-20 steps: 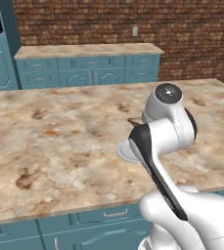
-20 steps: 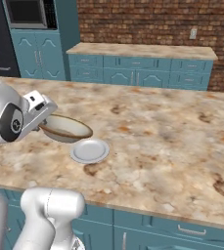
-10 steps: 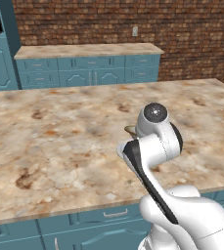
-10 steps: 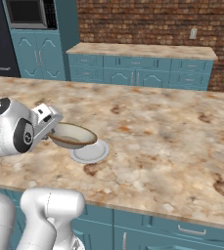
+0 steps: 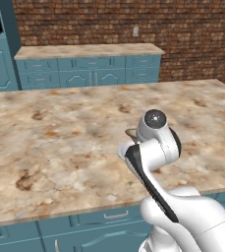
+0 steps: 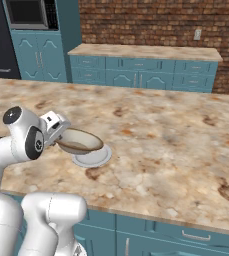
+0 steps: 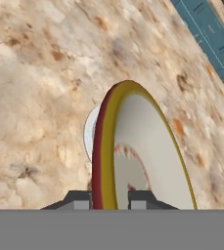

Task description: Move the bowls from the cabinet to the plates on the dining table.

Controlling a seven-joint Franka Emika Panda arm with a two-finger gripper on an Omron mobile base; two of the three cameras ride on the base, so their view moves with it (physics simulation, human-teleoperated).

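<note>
A cream-white bowl with a tan-brown rim [image 6: 81,141] hangs tilted just over a small pale plate [image 6: 93,158] on the dining table's marble top [image 6: 156,145]. My gripper [image 6: 60,138] is shut on the bowl's near rim, to the left of the plate. In the hand view the bowl [image 7: 138,161] stands edge-on between my two fingertips, gripper [image 7: 109,200], and a sliver of the plate [image 7: 88,134] shows behind its left edge. From the left base view my arm covers the plate, and a bit of the bowl's rim [image 5: 131,132] peeks out beside the wrist.
Behind the table runs a marble counter over teal drawer units [image 6: 141,67] against a brick wall. A microwave [image 6: 28,14] sits in a tall teal unit at the back left. The table's front edge [image 6: 151,220] lies close to the base.
The arm has come down and forward with the bowl, from beside and above the plate to just over it. The plate has stayed put.
</note>
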